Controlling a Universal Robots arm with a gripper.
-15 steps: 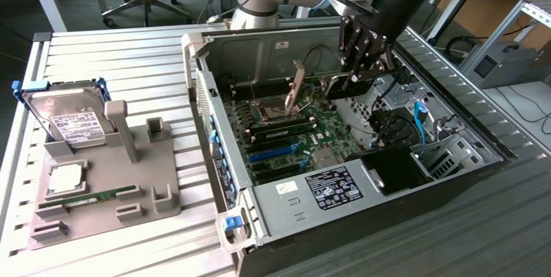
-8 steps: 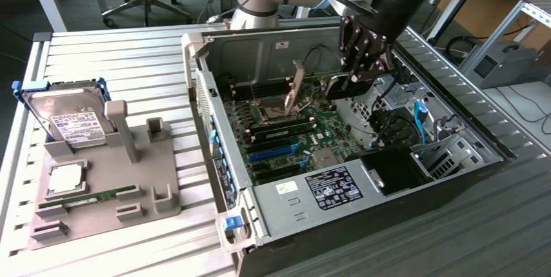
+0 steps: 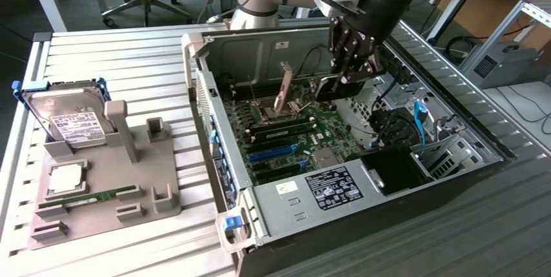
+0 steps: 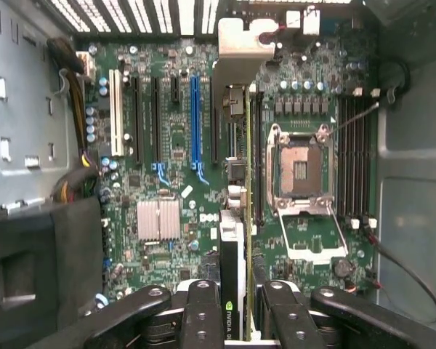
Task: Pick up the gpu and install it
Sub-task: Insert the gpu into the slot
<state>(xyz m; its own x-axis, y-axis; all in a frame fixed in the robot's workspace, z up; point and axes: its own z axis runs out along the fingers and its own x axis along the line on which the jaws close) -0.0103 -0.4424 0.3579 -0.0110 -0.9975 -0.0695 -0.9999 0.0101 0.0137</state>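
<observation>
- Tool (image 4: 241, 320) clamped on the gpu (image 4: 232, 254), held edge-on above the motherboard (image 4: 176, 138) inside the case (image 3: 284, 193).
- Risk: alignment with the slot (image 4: 215, 116) is unclear, maybe off; a skewed push could jam the connector.

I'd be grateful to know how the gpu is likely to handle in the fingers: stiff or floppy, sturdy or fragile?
Probably stiff: the gpu runs straight, edge-on, from the fingers to its metal bracket without sagging. Likely fragile, being a thin board with exposed parts. Gripped at one end, it may pivot if pushed sideways.
</observation>
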